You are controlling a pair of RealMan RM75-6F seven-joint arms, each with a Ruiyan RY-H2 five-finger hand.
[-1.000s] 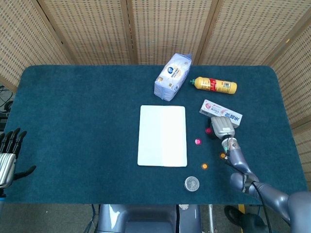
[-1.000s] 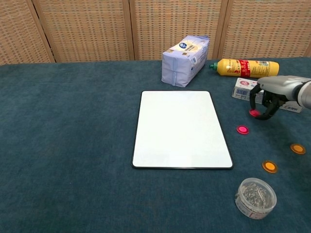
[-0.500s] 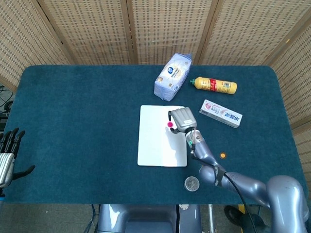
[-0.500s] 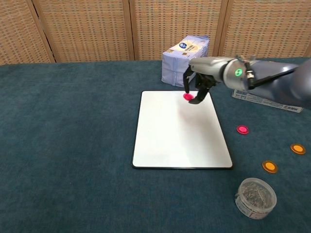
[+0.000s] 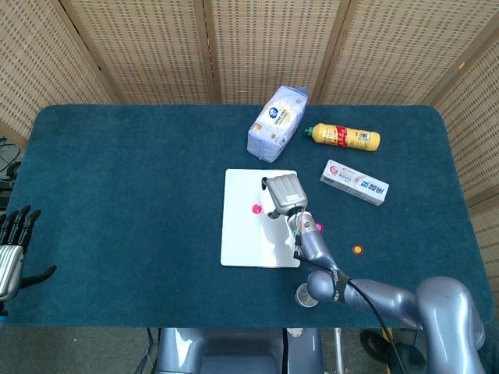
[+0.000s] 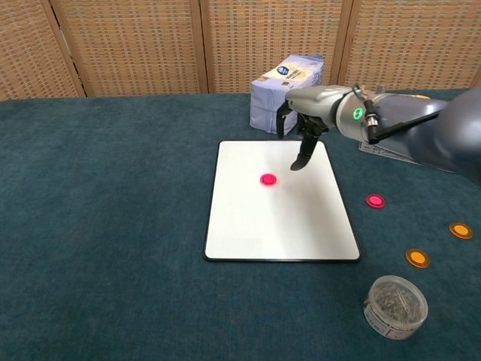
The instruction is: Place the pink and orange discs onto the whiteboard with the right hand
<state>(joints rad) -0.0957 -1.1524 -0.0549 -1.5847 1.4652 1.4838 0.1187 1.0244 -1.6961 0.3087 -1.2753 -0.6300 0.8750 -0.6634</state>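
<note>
1. Teal felt covers the bench (image 6: 113, 226), and woven cane screens (image 6: 128, 45) close off the room behind it.
2. The whiteboard (image 6: 279, 226) lies flat at the bench's middle, with a tissue pack (image 6: 289, 90), a yellow bottle (image 5: 347, 137) and a toothpaste box (image 5: 355, 181) behind and to the right of it.
3. My right hand (image 6: 304, 124) hangs over the board's far right corner, fingers (image 6: 303, 158) apart and pointing down, holding nothing. My left hand (image 5: 14, 245) idles at the bench's left edge, fingers spread.
4. A clear tub of clips (image 6: 394, 304) sits near the front right.
5. One pink disc (image 6: 268, 179) lies on the board; another pink disc (image 6: 375, 201) and two orange discs (image 6: 417, 258) (image 6: 461, 230) wait on the felt to the right.
6. I judge it best to lift clear without brushing the placed disc, then swing right to the loose pink one, coming straight down so it doesn't skid on the felt.
</note>
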